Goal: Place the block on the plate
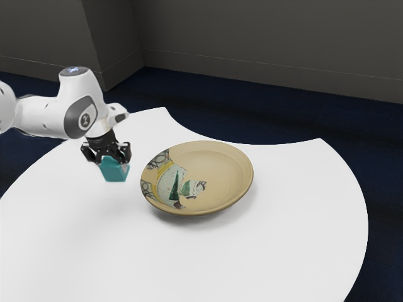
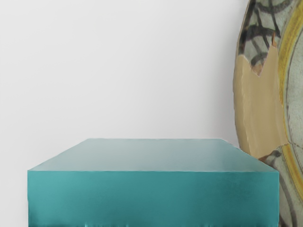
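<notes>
In the exterior view my black gripper is over the white table, a little to the exterior view's left of the plate. The teal block is held between its fingers and hangs out from below them, apart from the plate. The wide tan plate has a painted pattern of green, yellow and grey patches. In the wrist view the block looms large at the lower edge, and the patterned rim of the plate lies beside it.
The white table has a curved outline, with a scooped edge behind the plate. Beyond it are a dark blue floor and grey walls.
</notes>
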